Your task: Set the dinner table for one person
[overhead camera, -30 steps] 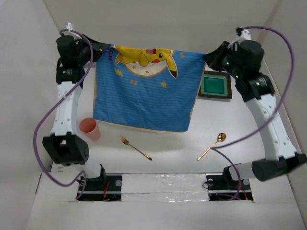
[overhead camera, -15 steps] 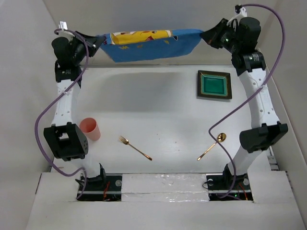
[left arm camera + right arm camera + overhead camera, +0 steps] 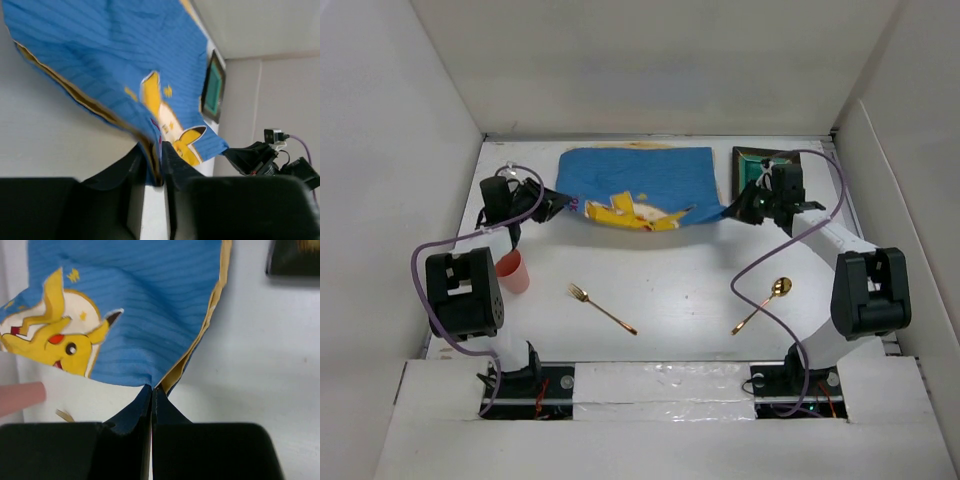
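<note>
- The green plate [image 3: 752, 158] sat just right of the placemat's [image 3: 640, 178] far-right corner; my right arm covered most of it, so I could make out only part of its well
- The pink cup [image 3: 513, 272] stood off the placemat's near-left corner, half hidden by the left arm, and I could not see inside it
- The placemat's far part lay on the dinner table [image 3: 670, 270], which spread under it and out to the white walls; its near edge hung raised, the yellow print bunched
- The left gripper [image 3: 156, 172] was pinched on the placemat's near-left corner
- The right gripper [image 3: 152, 390] was clamped tight on its near-right corner
- The fork [image 3: 602, 308] and spoon [image 3: 762, 305] lay nearer me than the placemat, well apart
</note>
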